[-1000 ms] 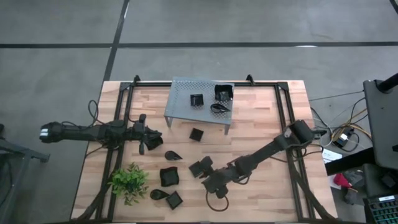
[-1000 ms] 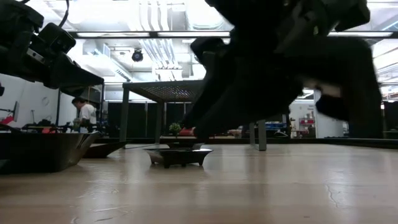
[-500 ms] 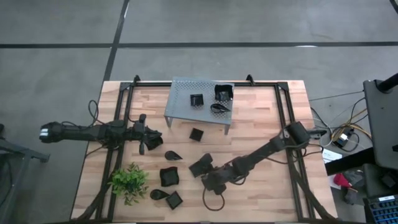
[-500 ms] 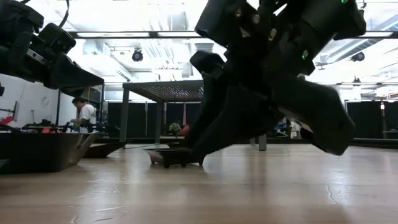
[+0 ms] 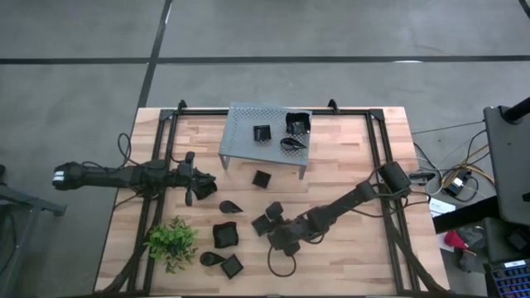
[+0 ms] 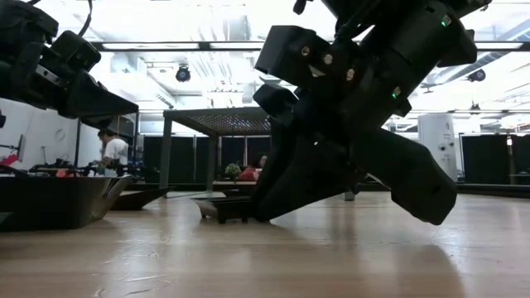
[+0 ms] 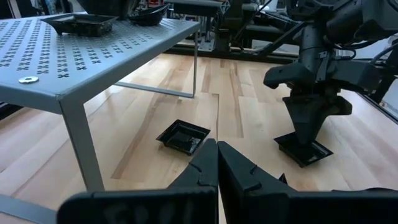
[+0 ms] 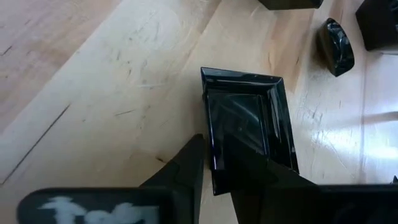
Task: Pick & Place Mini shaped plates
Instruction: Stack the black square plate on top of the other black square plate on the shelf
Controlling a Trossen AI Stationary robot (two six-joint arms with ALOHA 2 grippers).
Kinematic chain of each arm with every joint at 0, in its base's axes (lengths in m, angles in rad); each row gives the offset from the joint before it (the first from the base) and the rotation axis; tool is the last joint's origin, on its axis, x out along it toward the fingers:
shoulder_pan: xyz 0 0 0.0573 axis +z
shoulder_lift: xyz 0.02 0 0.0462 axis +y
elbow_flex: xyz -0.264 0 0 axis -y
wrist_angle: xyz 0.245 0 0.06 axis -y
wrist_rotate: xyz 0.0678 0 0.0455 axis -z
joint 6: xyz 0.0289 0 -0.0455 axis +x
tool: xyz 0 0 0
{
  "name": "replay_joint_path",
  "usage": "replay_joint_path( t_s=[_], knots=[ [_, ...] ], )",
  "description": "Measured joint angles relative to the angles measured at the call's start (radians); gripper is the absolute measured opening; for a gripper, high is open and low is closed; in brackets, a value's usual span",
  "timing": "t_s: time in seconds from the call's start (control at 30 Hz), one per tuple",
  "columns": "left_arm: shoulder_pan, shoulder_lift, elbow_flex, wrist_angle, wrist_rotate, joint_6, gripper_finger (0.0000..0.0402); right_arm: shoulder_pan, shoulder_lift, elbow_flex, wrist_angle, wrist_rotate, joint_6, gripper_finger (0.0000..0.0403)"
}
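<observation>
A square black mini plate [image 8: 249,124] lies flat on the wooden table in front of the rack; it also shows in the high view [image 5: 262,223] and the low view [image 6: 222,207]. My right gripper [image 8: 214,155] is down on its edge and shut on it. My left gripper [image 5: 199,185] hangs shut and empty over the table's left part. The grey perforated rack [image 5: 248,141] bears three black plates [image 5: 291,131]. Several more black plates, square and teardrop [image 5: 230,206], lie on the table. My right gripper pinches one rim of the square plate [image 8: 210,163], near a corner, with one finger [image 8: 186,162] outside the rim and the other [image 8: 261,174] inside the dish. The fingers slant down from the table's right side. The plate lies flat on the table.
A small green plant [image 5: 172,240] stands near the front left. A small square plate [image 5: 262,178] lies just in front of the rack, and a larger plate [image 5: 225,235] and two small ones [image 5: 224,261] lie beside the plant. A black frame [image 5: 377,149] runs round the table.
My right gripper has gone a little toward the rack and down onto the square plate, tipping its fingers steeper. The plate has stayed on the table.
</observation>
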Motion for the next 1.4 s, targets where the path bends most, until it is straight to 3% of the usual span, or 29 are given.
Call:
replay_joint_path(
  t_s=[0.27,0.57,1.0,1.2,1.4],
  knots=[
    [0.000,0.000,0.000,0.000,0.000,0.000,0.0000,0.001,0.001,0.003,-0.002,0.000,0.023,0.0012],
    [0.000,0.000,0.000,0.000,0.000,0.000,0.0000,0.014,-0.046,0.022,-0.011,0.020,0.025,0.0009],
    [0.000,0.001,0.000,0.000,0.000,0.000,0.0000,0.006,-0.326,0.022,-0.109,0.092,-0.058,0.0009],
    [0.000,0.001,0.000,0.000,0.000,0.000,0.0000,-0.068,-0.458,0.021,-0.132,0.094,-0.133,0.0009],
    [0.000,0.001,0.000,0.000,0.000,0.000,0.0000,-0.176,-0.500,0.022,-0.133,0.094,-0.200,0.0008]
  ],
)
